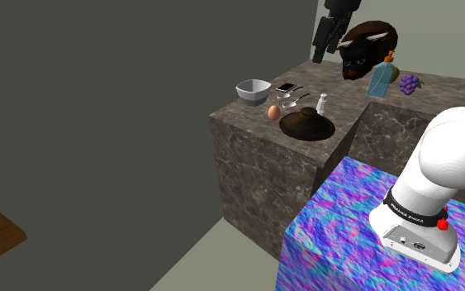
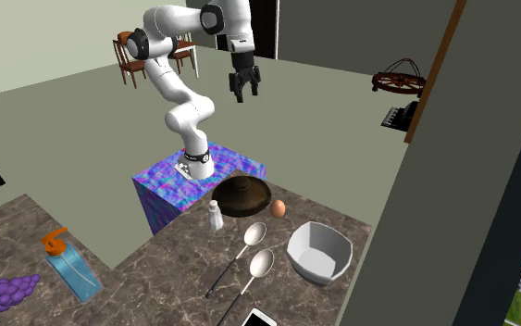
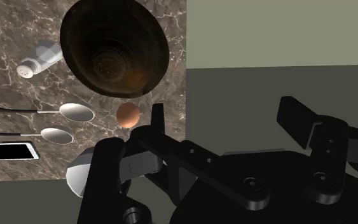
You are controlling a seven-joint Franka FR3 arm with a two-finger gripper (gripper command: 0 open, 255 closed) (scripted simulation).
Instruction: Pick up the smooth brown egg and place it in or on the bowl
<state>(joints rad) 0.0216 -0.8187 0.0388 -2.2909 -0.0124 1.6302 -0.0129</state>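
**A:** Shoulder view's dim, folks. The worktop [image 1: 348, 107] sits in flat, murky light with grey walls around it, and only the stand's cloth [image 1: 338, 223] and the white arm read bright.

**B:** The second exterior view is brighter! The white arm [image 2: 179, 83] is evenly lit over a pale floor [image 2: 55, 83], with soft shading under its joints.

**A:** And the wrist view is dark! The black hand [image 3: 225, 109] barely separates from the gloom. The spoons [image 3: 75, 112] catch pale glints, and the egg [image 3: 128, 114] glows warm.

**B:** Edges are crisp throughout, and straight lines run straight.

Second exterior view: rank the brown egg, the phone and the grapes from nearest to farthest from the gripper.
1. Brown egg, at the counter edge closest to the gripper, beside the dark lid.
2. Phone, farther in, past the spoons.
3. Grapes, at the counter's far end, on the view's left.
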